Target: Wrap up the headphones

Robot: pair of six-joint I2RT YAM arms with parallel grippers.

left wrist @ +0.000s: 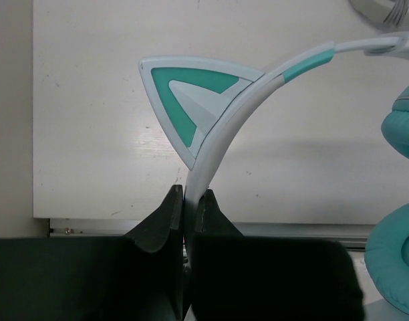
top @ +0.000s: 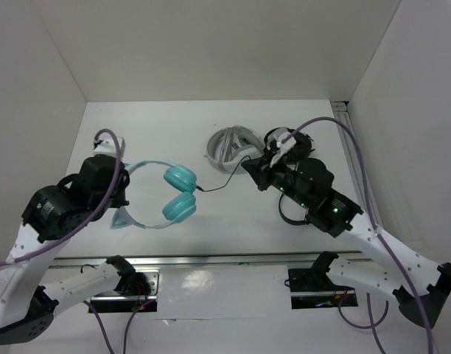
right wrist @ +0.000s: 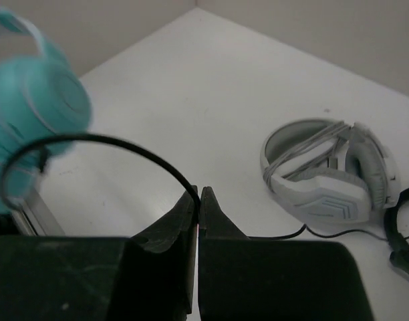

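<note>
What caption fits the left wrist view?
Left hand clamps the teal headphones by the headband, just below a cat ear.

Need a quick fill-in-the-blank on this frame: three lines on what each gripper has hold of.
1. The left gripper is shut on the teal headphones' pale ____, just below a cat ear.
2. The right gripper is shut on their thin black ____.
3. The grey-white headphones are held by ____ gripper.

Missing words: headband; cable; neither.
</note>
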